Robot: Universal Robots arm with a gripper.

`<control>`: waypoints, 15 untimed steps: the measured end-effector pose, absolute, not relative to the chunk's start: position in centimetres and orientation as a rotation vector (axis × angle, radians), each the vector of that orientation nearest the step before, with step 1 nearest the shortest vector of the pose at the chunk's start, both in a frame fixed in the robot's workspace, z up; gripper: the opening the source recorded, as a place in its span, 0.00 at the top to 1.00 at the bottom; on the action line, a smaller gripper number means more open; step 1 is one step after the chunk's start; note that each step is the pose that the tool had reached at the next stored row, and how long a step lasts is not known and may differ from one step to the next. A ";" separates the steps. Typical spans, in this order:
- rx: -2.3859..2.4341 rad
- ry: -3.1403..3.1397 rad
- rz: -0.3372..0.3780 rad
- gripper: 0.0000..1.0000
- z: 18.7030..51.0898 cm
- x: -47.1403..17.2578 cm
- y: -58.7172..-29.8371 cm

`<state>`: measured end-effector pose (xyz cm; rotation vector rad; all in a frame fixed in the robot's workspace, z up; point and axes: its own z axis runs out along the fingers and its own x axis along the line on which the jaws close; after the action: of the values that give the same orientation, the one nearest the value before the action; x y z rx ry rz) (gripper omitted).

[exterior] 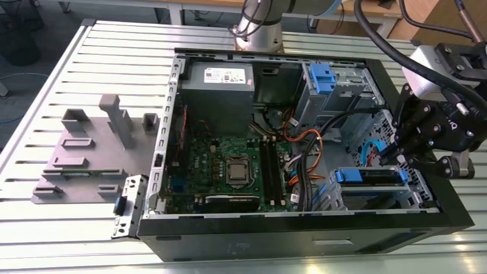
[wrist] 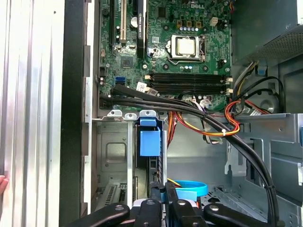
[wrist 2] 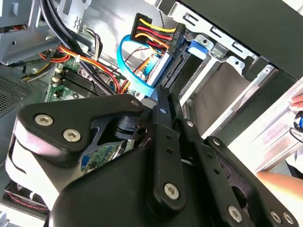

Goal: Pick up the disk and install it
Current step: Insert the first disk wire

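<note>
The flat rectangular silver-grey disk in its blue plastic carrier frame [exterior: 368, 176] is seated in the metal drive cage at the near corner of the open black computer case [exterior: 304, 237], toward the exterior view's right. In the first wrist view its blue end tab [wrist: 149, 141] is seen standing in the cage slot. The black end effector [exterior: 389, 154] is held just above the cage, beside the disk, and apart from it. In both wrist views its fingers [wrist 2: 163, 106] [wrist: 156, 208] are drawn together, with nothing seen to be gripped between them. A light-blue flat data cable [wrist 2: 125, 61] is looped just beyond the fingertips. A grey slotted plastic stand [exterior: 91, 148] lies on the ribbed metal bench [exterior: 45, 85], close beside the case.
</note>
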<state>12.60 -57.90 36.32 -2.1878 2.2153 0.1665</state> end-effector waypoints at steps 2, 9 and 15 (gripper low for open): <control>-2.188 2.215 0.166 0.84 36.3 12.6 -57.9; -2.188 2.215 0.166 0.84 36.0 12.6 -57.9; -2.188 2.215 0.167 0.84 35.9 12.6 -57.9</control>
<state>12.60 -57.90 35.89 -2.1877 2.2152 0.1667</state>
